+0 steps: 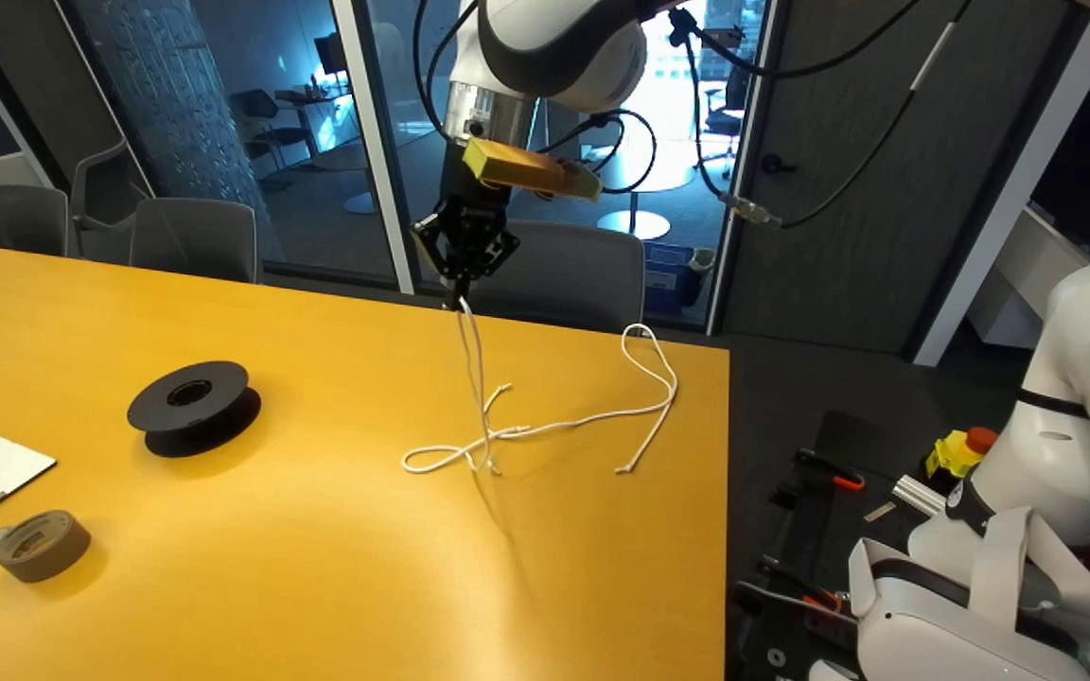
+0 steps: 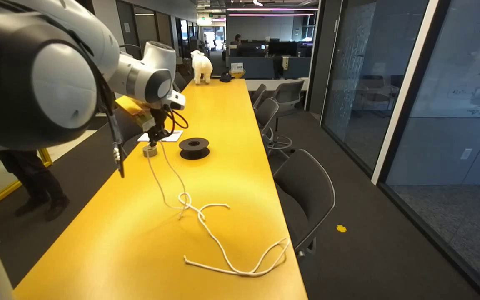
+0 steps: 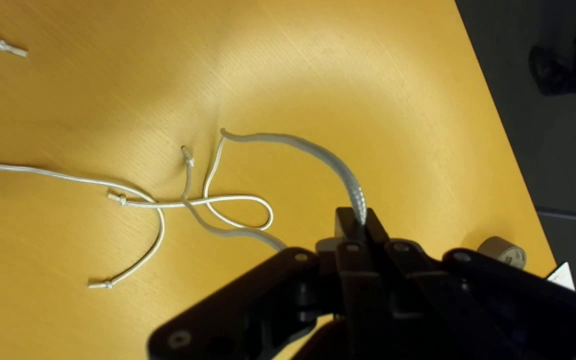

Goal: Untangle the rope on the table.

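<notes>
Gripper (image 1: 458, 298) in midair above the yellow table (image 1: 318, 586), with jaws drawn narrow and pinching a stretch of white rope (image 3: 185, 201). From the pinch, two hanging strands down to the tabletop, visible in both exterior views; remainder of the rope on the table. In the wrist view, note a raised strand curving down from the jaws into a small rounded loop, and a second, partly hidden behind the gripper, crossing another stretch before a knotted tip. Note also, in that view, four knotted tips altogether. Away from the loop, in both exterior views, a long run of rope toward a bend close to the table's edge, then back to a separate tip.

Elsewhere on the table: black spool (image 1: 195, 416), apart from the rope; brown tape roll (image 1: 42, 549) near a white sheet (image 1: 10, 468); white toy sheep (image 2: 201, 66) at the far end in an exterior view. At the lower end of the white arm (image 1: 616, 71), just above the gripper, a yellow block (image 1: 526, 168). Beside the table, grey chairs (image 2: 308, 181) and dark-clad legs (image 2: 31, 175), the latter partly in view. Beyond the table's edge, in an exterior view, a white headset (image 1: 947, 619) in the foreground.
</notes>
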`<state>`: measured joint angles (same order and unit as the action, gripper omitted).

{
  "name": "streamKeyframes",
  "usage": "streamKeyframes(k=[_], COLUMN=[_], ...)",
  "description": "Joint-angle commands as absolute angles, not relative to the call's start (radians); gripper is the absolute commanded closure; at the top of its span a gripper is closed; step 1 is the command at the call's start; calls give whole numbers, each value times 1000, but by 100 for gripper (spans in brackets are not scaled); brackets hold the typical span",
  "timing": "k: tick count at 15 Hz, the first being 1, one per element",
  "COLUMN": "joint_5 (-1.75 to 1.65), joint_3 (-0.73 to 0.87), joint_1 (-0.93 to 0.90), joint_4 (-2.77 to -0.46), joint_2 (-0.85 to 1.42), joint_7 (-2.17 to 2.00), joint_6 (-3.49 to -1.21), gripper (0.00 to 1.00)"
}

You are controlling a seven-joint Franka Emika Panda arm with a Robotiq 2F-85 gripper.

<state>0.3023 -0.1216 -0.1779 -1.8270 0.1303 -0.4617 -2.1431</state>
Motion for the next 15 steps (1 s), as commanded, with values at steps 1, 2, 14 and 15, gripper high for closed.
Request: streamKeyframes(k=[1,2,14,15], joint_5=[253,240,99,93], joint_3=[-147,-157,-294,-304], joint_1=[-203,-205,-114,-100], joint_4=[-2045,-2087,-2701,-2747], joint_2=[-82,-125,-485,-496], joint_7=[-530,-552,-726,-733], joint_6=[-2256,-2281,-2730,-2772], gripper=[96,96,96,96])
